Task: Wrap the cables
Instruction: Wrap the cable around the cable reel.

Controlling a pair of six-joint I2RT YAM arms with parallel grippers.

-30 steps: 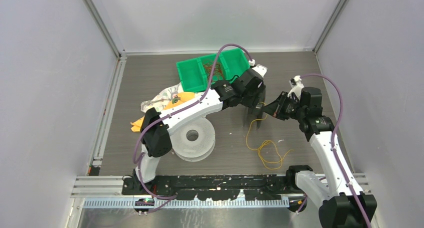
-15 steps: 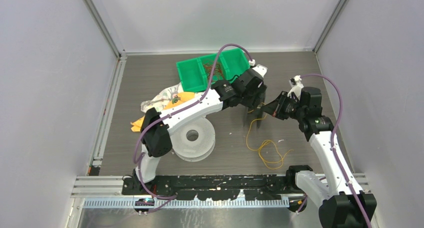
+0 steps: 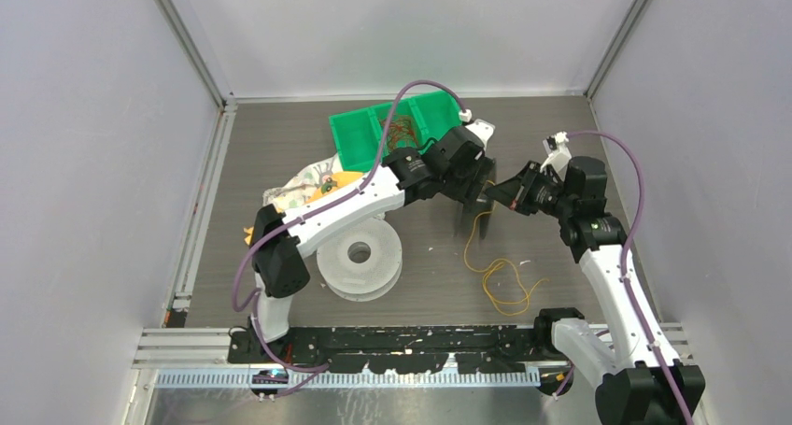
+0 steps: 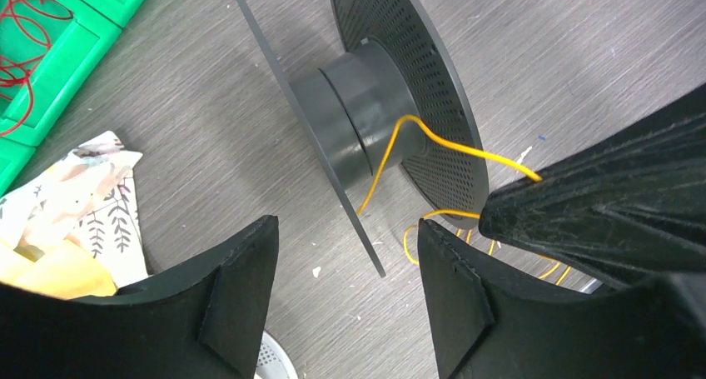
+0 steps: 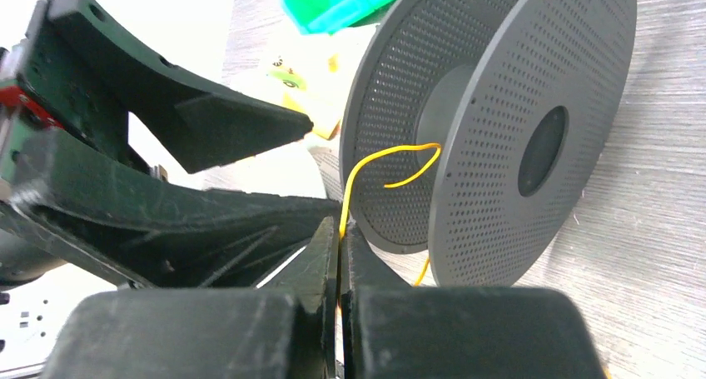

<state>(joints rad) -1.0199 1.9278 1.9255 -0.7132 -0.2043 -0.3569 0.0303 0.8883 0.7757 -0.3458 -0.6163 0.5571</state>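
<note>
The grey spool stands on edge on the surface, between the two arms, so the groove around its hub is open to be reached from the side. The yellow cable hangs with its free end loose between the flanges, passes the perforated flange and runs to the right tool, whose jaws are pressed together on the wire just beside the spool. Pinching it this close to the hub looks meant to steer it between the flanges rather than over a rim. The rest of the cable lies in loose loops on the surface, nearer the arm bases and to the right, free to feed in as turns are laid.

The left tool has its jaws apart. The thin rim of the nearer flange stands in the gap, neither finger appears to touch it, and the tool grips nothing. I judge it is placed to steady or turn the spool while the right side guides. With no turn on the hub yet, the wrapping seems hardly begun. Reddish cables sit in the green bin at the far side.
</note>
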